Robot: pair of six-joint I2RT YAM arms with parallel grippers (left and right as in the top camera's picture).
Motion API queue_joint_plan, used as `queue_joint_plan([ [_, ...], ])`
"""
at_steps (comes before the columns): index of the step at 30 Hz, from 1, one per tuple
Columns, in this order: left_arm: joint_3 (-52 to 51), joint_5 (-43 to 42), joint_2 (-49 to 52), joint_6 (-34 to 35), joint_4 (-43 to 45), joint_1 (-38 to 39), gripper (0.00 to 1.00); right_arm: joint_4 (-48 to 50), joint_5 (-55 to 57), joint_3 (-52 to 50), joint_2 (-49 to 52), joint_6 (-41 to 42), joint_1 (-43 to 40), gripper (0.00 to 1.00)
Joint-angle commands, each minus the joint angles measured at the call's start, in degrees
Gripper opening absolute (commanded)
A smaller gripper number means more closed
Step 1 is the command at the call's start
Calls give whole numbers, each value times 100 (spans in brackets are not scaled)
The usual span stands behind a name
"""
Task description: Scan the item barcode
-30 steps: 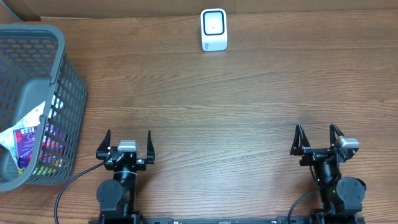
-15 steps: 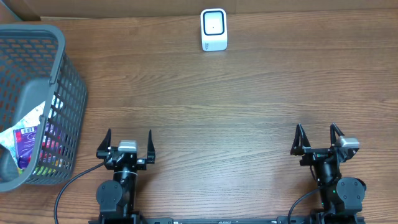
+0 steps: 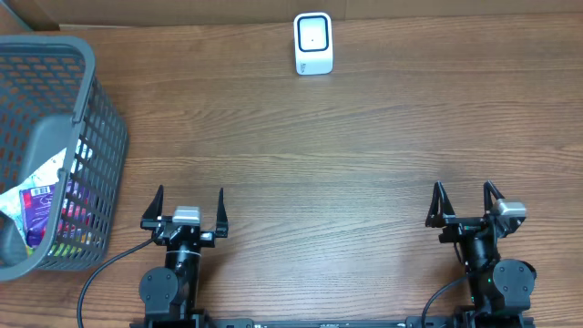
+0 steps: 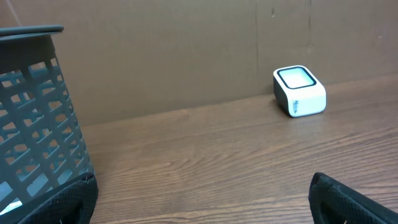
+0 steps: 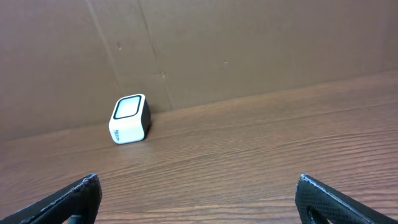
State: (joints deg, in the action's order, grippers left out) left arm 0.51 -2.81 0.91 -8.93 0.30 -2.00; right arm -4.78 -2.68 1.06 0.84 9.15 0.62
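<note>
A white barcode scanner (image 3: 313, 43) with a dark-rimmed window stands at the table's far edge, also seen in the left wrist view (image 4: 299, 91) and the right wrist view (image 5: 129, 119). Colourful packaged items (image 3: 41, 205) lie inside the grey mesh basket (image 3: 86, 100) at the left. My left gripper (image 3: 189, 199) rests near the front edge, open and empty, just right of the basket. At the front right, my right gripper (image 3: 465, 196) is open too, with nothing between its fingers. Both are far from the scanner.
A brown cardboard wall (image 4: 186, 50) backs the table behind the scanner. The basket's wall (image 4: 37, 124) stands close to the left gripper's left finger. Bare wood lies between the grippers and the scanner.
</note>
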Motion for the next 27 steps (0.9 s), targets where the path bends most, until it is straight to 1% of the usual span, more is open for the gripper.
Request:
queue_joint_plan([
  [1, 155, 87, -42, 155, 52, -22, 100, 7, -243, -37, -66, -26, 4, 100],
  [4, 225, 431, 107, 297, 356, -24, 100, -238, -402, 107, -66, -26, 4, 100],
  [7, 356, 444, 446, 306, 728, -24, 100, -551, -525, 328, -48, -26, 4, 100],
  [9, 669, 411, 960, 494, 758, -24, 100, -750, -605, 579, 28, -26, 4, 100],
  [11, 990, 245, 1427, 507, 745, -24, 100, -828, -675, 780, 120, -83, 4, 100],
  [13, 1368, 66, 1939, 507, 739, -22, 100, -933, -850, 1032, 251, -317, 4, 100],
  [16, 1985, -184, 2588, 509, 529, -22, 100, -1073, -905, 1405, 511, -391, 4, 100],
  [20, 3189, -396, 3386, 511, -505, -22, 100, -1309, -1102, 2028, 1099, -496, 4, 100],
  [27, 5678, -457, 4693, 509, -2999, -22, 100, -1753, -1611, 3233, 2592, -496, 4, 100],
])
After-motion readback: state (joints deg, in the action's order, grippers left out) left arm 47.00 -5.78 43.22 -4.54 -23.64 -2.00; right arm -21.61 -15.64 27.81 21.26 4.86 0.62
